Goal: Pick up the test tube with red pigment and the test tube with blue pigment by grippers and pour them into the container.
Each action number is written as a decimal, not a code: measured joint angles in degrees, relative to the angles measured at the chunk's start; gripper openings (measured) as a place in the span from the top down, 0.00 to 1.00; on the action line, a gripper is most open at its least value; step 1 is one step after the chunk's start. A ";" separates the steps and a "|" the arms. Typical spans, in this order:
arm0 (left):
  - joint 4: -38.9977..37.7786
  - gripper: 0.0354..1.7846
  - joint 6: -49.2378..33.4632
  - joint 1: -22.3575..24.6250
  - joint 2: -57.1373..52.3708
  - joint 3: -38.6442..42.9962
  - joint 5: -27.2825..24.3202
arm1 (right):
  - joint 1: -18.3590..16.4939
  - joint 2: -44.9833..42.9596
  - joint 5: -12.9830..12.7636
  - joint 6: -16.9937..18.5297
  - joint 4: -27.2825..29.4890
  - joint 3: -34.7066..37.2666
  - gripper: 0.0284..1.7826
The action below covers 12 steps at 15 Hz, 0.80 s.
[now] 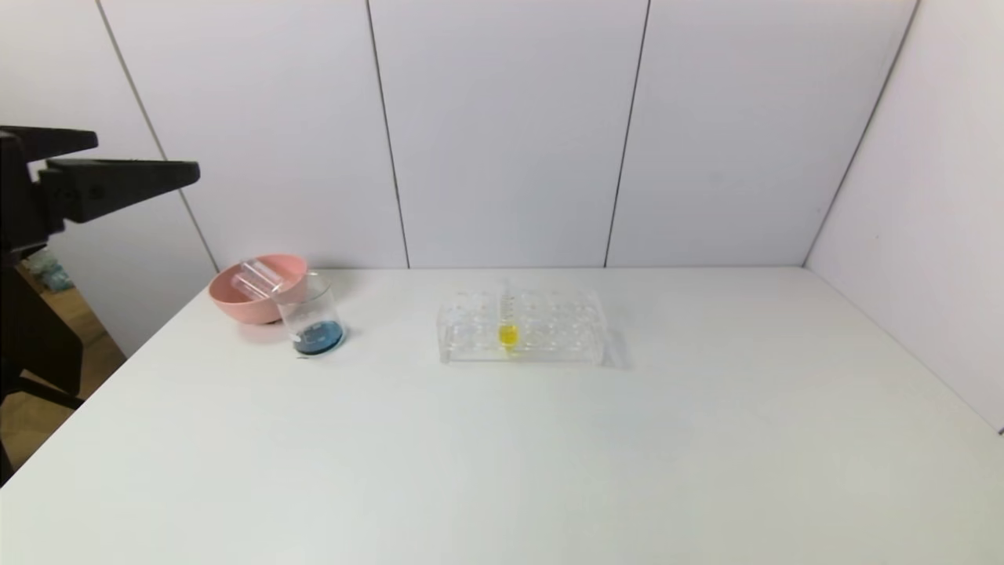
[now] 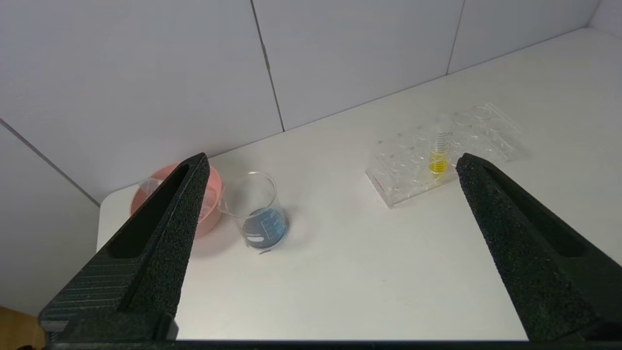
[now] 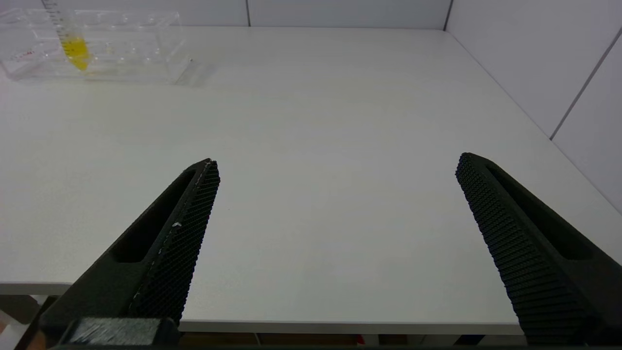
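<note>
The container (image 1: 314, 318), a small clear beaker, stands at the back left of the table and holds dark blue liquid; it also appears in the left wrist view (image 2: 257, 214). No test tube with red pigment or with blue pigment is in view. Clear empty tubes (image 1: 259, 278) lie in the pink bowl (image 1: 227, 294) just behind the beaker. My left gripper (image 1: 149, 154) hangs raised off the table's left edge, open and empty (image 2: 333, 160). My right gripper (image 3: 337, 160) is open and empty over the table's front edge.
A clear tube rack (image 1: 549, 329) stands at the back centre with one yellow-liquid tube (image 1: 507, 329) upright in it. The rack shows in both wrist views (image 2: 413, 165) (image 3: 136, 53). White walls close the back and right.
</note>
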 joint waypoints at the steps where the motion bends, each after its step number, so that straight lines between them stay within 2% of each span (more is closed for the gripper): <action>1: 0.28 0.01 0.02 0.33 -3.41 2.38 -0.68 | 0.00 0.00 0.00 0.00 0.00 0.00 0.00; 8: 0.52 0.01 0.69 2.23 -29.03 17.79 -4.00 | -0.02 0.00 0.00 0.00 0.02 0.00 0.00; 12: 0.09 0.01 5.42 3.11 -43.36 27.08 -4.08 | 0.00 0.00 0.00 0.00 0.02 0.00 0.00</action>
